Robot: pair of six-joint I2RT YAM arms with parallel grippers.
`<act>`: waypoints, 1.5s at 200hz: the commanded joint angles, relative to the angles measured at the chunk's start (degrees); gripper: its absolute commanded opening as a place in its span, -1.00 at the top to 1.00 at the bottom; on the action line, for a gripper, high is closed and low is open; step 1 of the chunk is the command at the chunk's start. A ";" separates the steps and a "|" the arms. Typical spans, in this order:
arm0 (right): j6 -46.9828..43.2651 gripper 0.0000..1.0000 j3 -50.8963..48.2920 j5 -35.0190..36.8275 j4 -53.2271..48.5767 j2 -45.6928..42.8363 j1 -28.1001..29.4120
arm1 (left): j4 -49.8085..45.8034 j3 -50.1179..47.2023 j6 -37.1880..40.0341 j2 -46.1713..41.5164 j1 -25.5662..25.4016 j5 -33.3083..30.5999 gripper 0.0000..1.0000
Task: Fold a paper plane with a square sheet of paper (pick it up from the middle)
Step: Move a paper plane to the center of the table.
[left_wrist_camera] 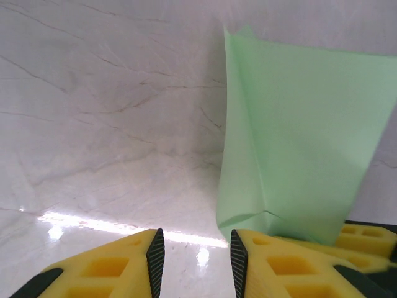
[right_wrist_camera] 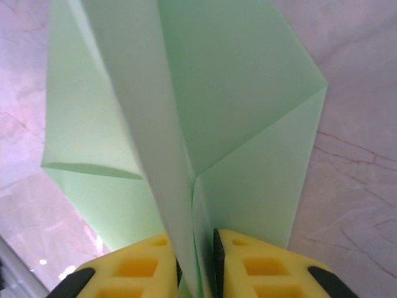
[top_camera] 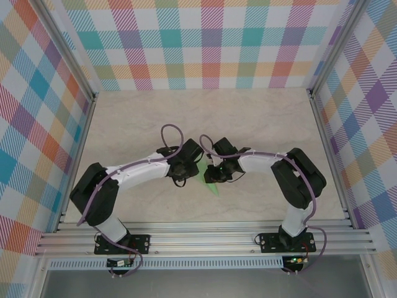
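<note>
Looking from above, you have the left arm (top_camera: 124, 177) reaching in from its base towards the middle of the marbled table (top_camera: 155, 118). Its left gripper (top_camera: 184, 176) sits just beside the green paper (top_camera: 214, 186). On the left wrist camera the left gripper (left_wrist_camera: 195, 248) is released: its two yellow fingers (left_wrist_camera: 124, 267) stand apart, with bare table showing between them and nothing held. To the right of them in that view the green paper (left_wrist_camera: 298, 143) stands up off the table, creased near its lower edge. Another pair of yellow fingers (left_wrist_camera: 366, 239) sits at its foot.

From above, the paper lies between the two grippers, near the middle of the table and a little towards the near edge, with one pointed corner poking towards the rail. On its right, the right gripper (top_camera: 214, 176) meets it from the right arm (top_camera: 291, 177). On the right wrist camera the right gripper (right_wrist_camera: 197, 248) is closing on the green paper (right_wrist_camera: 236, 112). A raised fold runs straight down between the yellow pads (right_wrist_camera: 248, 264), and folded flaps spread out on either side above the table.
</note>
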 commanded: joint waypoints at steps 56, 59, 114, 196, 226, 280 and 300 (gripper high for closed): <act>0.20 1.00 9.52 19.23 -14.63 -4.20 3.75 | -2.79 -9.25 -4.71 -18.26 0.81 -11.16 0.27; 0.68 1.00 9.96 20.76 -15.42 -4.29 3.80 | -2.89 -9.56 -4.83 -18.59 0.82 -11.33 0.27; 6.93 1.00 18.65 33.24 -24.66 0.96 3.54 | -3.48 -12.64 -5.85 -22.51 1.86 -11.39 0.25; 8.10 0.93 26.97 28.77 -24.07 10.75 0.34 | -3.52 -14.10 -5.80 -23.50 2.32 -10.86 0.22; 8.06 0.88 26.71 27.74 -23.14 12.29 -0.11 | -3.11 -14.34 -5.59 -23.33 2.69 -10.43 0.22; 7.59 0.79 26.04 27.81 -22.89 14.79 -0.11 | -2.24 -14.32 -5.24 -22.24 3.20 -9.38 0.22; 7.60 0.76 26.32 28.10 -23.43 15.75 -0.18 | -2.06 -14.26 -5.24 -22.10 3.21 -9.10 0.22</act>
